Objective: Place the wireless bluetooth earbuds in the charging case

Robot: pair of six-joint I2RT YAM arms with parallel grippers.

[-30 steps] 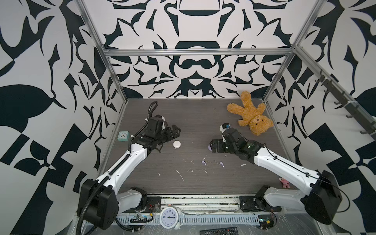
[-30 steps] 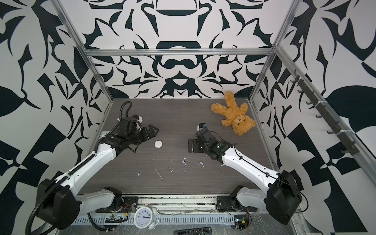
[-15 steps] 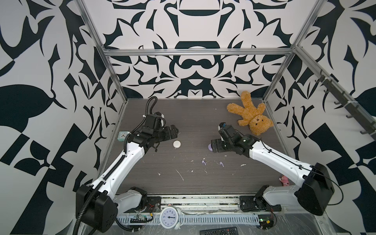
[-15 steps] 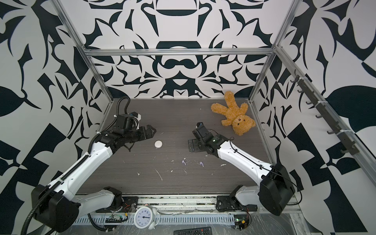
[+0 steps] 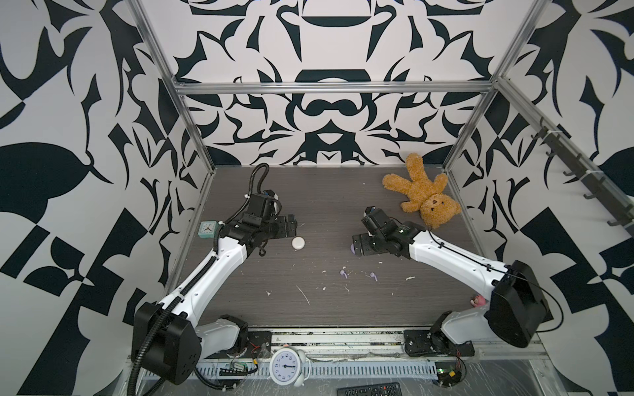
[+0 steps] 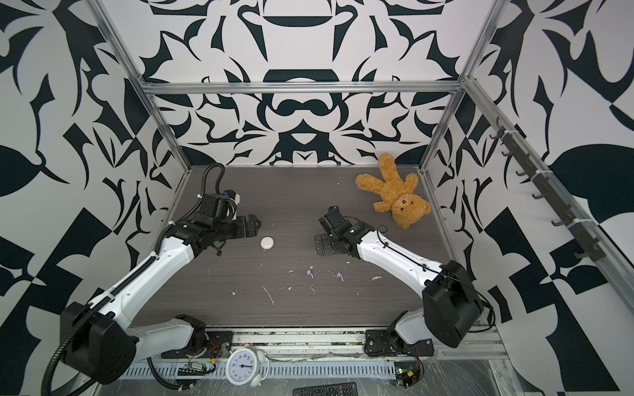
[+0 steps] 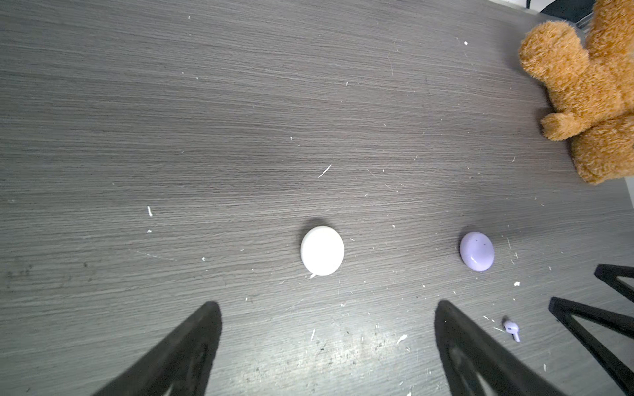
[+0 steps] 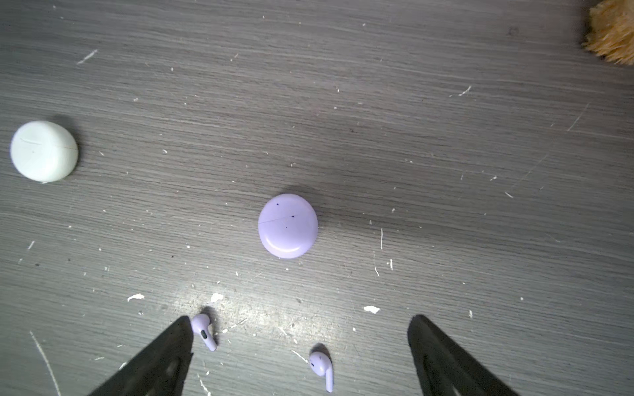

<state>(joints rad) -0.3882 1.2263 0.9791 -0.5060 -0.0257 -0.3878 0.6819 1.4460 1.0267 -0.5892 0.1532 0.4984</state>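
Two pale purple earbuds (image 5: pixel 343 273) (image 5: pixel 373 275) lie apart on the dark table in both top views, nearer the front than the cases. The round purple charging case (image 8: pixel 288 225) lies shut; in a top view my right gripper (image 5: pixel 358 243) hangs over it and hides most of it. In the right wrist view that gripper (image 8: pixel 302 317) is open, with one earbud (image 8: pixel 204 331) beside a fingertip and another (image 8: pixel 322 368) between the fingers, untouched. A white round case (image 5: pixel 298 243) lies shut just in front of my open, empty left gripper (image 7: pixel 326 303).
A brown teddy bear (image 5: pixel 420 193) lies at the back right. A small teal clock (image 5: pixel 207 229) sits by the left wall, and a pink object (image 5: pixel 477 301) by the right arm's base. White scraps (image 5: pixel 305 295) litter the front of the table.
Both arms have shifted their elbows and wrists slightly, while the grippers stay near the same spots, still open. The cases and earbuds have not moved.
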